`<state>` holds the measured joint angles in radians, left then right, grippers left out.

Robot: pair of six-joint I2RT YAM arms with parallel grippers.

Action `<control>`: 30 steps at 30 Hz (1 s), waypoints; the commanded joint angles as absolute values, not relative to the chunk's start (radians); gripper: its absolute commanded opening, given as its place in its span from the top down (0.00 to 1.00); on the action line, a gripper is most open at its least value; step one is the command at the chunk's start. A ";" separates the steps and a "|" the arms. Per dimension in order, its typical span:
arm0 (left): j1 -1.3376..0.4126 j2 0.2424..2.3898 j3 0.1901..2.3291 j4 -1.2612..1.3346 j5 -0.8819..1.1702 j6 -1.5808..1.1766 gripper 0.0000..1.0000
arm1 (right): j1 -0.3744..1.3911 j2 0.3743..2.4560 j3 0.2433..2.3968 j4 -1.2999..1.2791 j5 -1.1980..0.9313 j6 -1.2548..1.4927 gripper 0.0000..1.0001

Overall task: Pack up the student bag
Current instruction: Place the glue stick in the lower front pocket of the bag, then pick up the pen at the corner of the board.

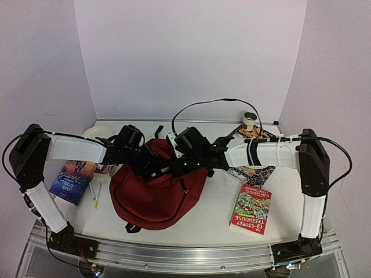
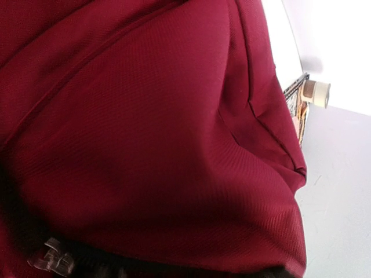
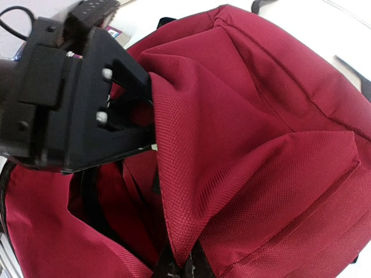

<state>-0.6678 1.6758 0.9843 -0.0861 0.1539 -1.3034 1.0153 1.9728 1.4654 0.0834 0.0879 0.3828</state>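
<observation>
On counter (image 1: 214,229), centre: student bag (image 1: 153,200), long axis roughly near–far, mouth at far end, rounded base toward near edge. Far end hidden by left arm (image 1: 75,149) and right arm (image 1: 264,153); inside dark, contents unreadable. Flap edge sits between spread fingers of left pincer (image 3: 151,113). The right pincer (image 3: 177,263) pressed together on a fabric fold, tips at bottom of frame. A patterned book (image 1: 255,172) lies half under right arm.

Table (image 1: 214,223), student bag (image 1: 153,200), treehouse book (image 1: 251,208), markers (image 1: 95,197)
</observation>
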 commanded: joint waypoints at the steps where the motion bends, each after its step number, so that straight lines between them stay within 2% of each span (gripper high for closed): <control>1: -0.663 1.588 0.971 -0.068 0.114 -1.280 0.25 | 1.032 1.926 1.475 0.097 0.100 0.375 1.00; 5: -0.663 1.526 0.960 -0.132 0.074 -1.244 0.18 | 1.032 1.926 1.469 0.097 0.114 0.369 1.00; 8: -0.660 1.483 0.955 -0.195 0.044 -1.200 0.06 | 1.032 1.928 1.463 0.096 0.122 0.363 1.00; 10: -0.657 1.461 0.956 -0.247 0.023 -1.168 0.01 | 1.032 1.930 1.460 0.095 0.125 0.361 1.00; 24: -0.537 1.207 0.917 -0.653 -0.140 -0.938 0.01 | 1.032 1.933 1.450 0.092 0.141 0.351 1.00; 30: -0.466 1.188 0.897 -0.796 -0.164 -0.845 0.02 | 1.032 1.939 1.454 0.085 0.142 0.349 1.00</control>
